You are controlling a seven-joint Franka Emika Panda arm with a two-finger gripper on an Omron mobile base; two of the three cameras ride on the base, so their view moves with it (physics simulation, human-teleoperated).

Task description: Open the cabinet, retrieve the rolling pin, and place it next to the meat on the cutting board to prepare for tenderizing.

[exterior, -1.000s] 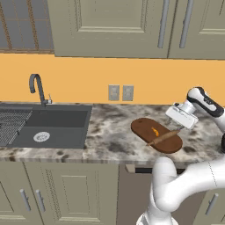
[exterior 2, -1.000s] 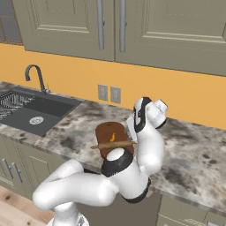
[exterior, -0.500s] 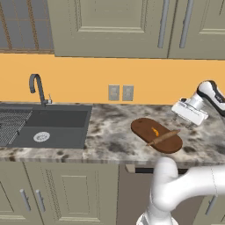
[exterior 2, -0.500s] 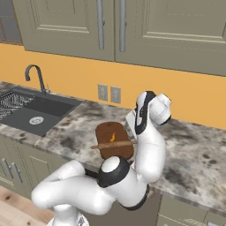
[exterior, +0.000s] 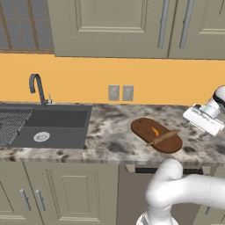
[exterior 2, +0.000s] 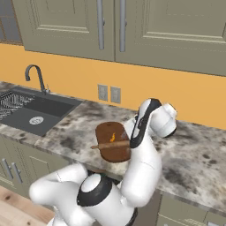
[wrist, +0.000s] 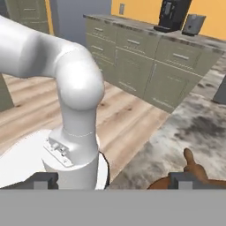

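Left base view looks over one speckled grey stone counter [exterior: 110, 140] under an orange wall, with taupe drawer units below. At 9 o'clock sits one dark sink [exterior: 52, 127] with one curved faucet [exterior: 37, 88]; two wall outlets [exterior: 121, 92] sit side by side at centre. Above hangs the cabinet [exterior: 132, 26], its doors closed, two long grey bar handles near the top at 1 o'clock. One cutting board [exterior: 157, 135] lies on the counter at 4 o'clock from centre. On it rests one rolling pin [exterior: 163, 138], lying slantwise across the near end, and one small piece of meat [exterior: 155, 132] just beside the pin toward the wall, apart from it by a sliver of board. The pincer [exterior: 193, 125] hangs at 3 o'clock, off the board's right end, above the counter; its jaws stand open. Right base view shows the same board [exterior 2: 112, 141], pin [exterior 2: 110, 145] and meat [exterior 2: 112, 137]. Hand view shows a wood-plank floor [wrist: 128, 119] and a far run of drawers [wrist: 145, 57].
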